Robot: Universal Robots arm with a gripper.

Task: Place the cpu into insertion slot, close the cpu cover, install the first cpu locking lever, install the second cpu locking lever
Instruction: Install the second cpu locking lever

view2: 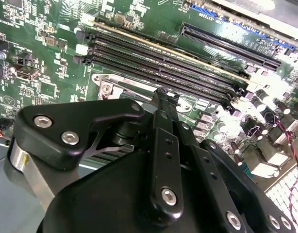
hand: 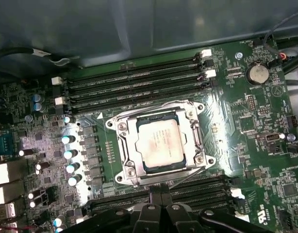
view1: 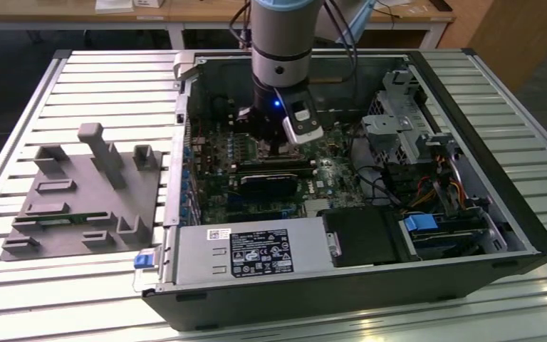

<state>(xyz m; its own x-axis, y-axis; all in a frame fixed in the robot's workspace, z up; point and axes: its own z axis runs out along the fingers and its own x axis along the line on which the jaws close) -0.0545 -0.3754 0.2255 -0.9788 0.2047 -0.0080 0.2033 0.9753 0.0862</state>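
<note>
In the first wrist view the cpu (hand: 158, 143), a square chip with a silvery top, lies flat in the insertion slot (hand: 121, 126) on the green circuit board (hand: 256, 145). The cpu cover (hand: 131, 156), a silvery frame, lies down around the chip. Thin wire levers run along two sides of the socket; I cannot tell whether they are latched. My gripper (hand: 161, 195) hangs just off the socket's edge with its black fingers together and nothing between them. The second wrist view shows the gripper (view2: 161, 94) from behind, above a socket corner (view2: 107, 88). In the exterior view the gripper (view1: 271, 148) reaches down into the open computer case (view1: 501, 235).
Long black memory slots (hand: 134, 82) flank the socket on two sides. A row of capacitors (hand: 69, 155) stands beside it. The case holds a power supply (view1: 245, 253), a drive cage (view1: 407, 121) and cables. A grey fixture plate (view1: 83, 192) lies on the slatted table at the exterior view's left.
</note>
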